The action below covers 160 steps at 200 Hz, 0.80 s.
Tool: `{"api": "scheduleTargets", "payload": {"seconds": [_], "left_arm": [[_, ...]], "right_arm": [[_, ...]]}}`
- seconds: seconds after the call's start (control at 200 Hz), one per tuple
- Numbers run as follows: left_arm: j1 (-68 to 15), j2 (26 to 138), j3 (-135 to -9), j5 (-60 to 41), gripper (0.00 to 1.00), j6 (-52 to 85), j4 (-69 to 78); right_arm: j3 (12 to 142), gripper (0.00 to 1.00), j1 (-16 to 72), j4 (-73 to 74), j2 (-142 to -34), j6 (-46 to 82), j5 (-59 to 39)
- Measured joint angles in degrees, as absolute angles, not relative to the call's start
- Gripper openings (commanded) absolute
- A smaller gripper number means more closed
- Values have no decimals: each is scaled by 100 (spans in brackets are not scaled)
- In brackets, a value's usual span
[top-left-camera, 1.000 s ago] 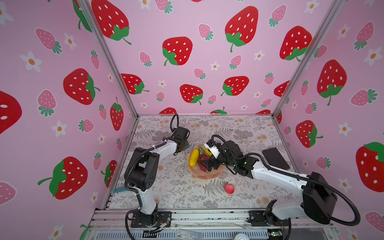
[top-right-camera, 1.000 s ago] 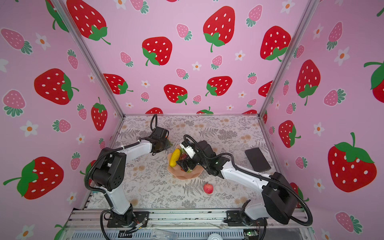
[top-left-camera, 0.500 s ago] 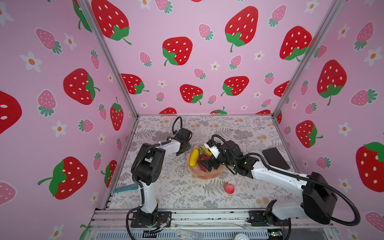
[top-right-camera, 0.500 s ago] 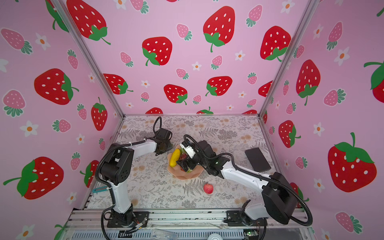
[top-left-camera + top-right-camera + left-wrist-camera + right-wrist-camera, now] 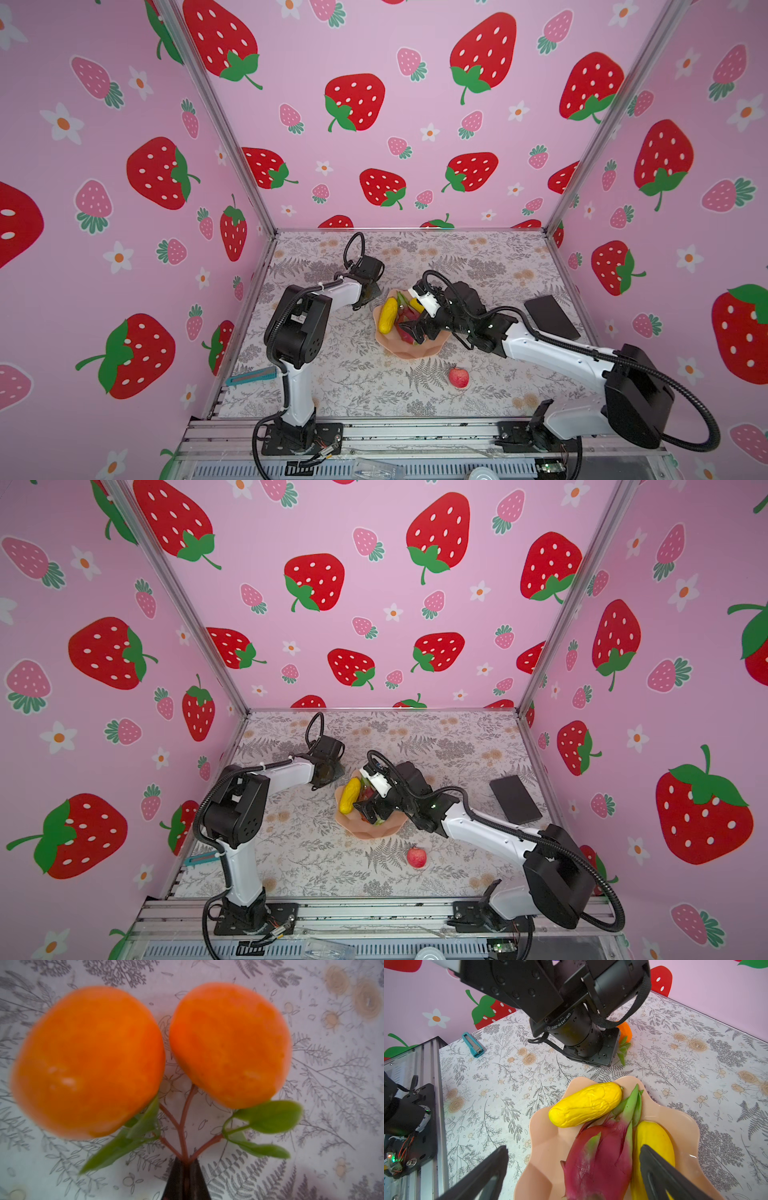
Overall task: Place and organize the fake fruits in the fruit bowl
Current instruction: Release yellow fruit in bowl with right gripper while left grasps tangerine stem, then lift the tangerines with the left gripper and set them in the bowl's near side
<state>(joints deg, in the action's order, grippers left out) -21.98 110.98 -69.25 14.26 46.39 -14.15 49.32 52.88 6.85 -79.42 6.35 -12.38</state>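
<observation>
On the floral-patterned surface (image 5: pixel 353 386), nearest the front, a small red-pink plastic apple (image 5: pixel 458 377) lies alone. Beyond it, the wide salmon-pink scalloped fruit bowl (image 5: pixel 409 353) contains two yellow bumpy oblong fruits (image 5: pixel 585 1105) and a magenta dragon fruit (image 5: pixel 600 1157). The right end effector (image 5: pixel 574 1148) hovers over the bowl, jaws spread wide, holding nothing. Farther back, near the bowl, the left end effector (image 5: pixel 187 1160) is clamped on the leafy stem of two joined oranges (image 5: pixel 89 1059).

In the fruit bowl (image 5: pixel 415 351) below my right gripper (image 5: pixel 574 1148), the dragon fruit (image 5: pixel 602 1157) lies between two oblong fruits (image 5: pixel 585 1104). The oranges (image 5: pixel 228 1043) lie left of it, at my left gripper (image 5: pixel 188 1162). The apple (image 5: pixel 458 377) lies on the table (image 5: pixel 332 386) before it, rightward.
</observation>
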Motion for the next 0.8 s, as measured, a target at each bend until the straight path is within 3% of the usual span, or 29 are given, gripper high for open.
{"api": "scheduleTargets", "payload": {"seconds": [0.29, 0.485, 0.8], "left_arm": [[-2198, 9585, -6003, 1608, 0, 3767, -1568], [-2283, 8346, -5369, 1533, 0, 3330, -2021], [-3461, 6414, -5363, 1098, 0, 2617, -3612]], "right_arm": [[4834, 99, 5253, 685, -7815, 711, -1219], [4353, 99, 5015, 687, -7161, 1090, -1170], [3098, 99, 4694, 539, -5789, 2003, -1129]]}}
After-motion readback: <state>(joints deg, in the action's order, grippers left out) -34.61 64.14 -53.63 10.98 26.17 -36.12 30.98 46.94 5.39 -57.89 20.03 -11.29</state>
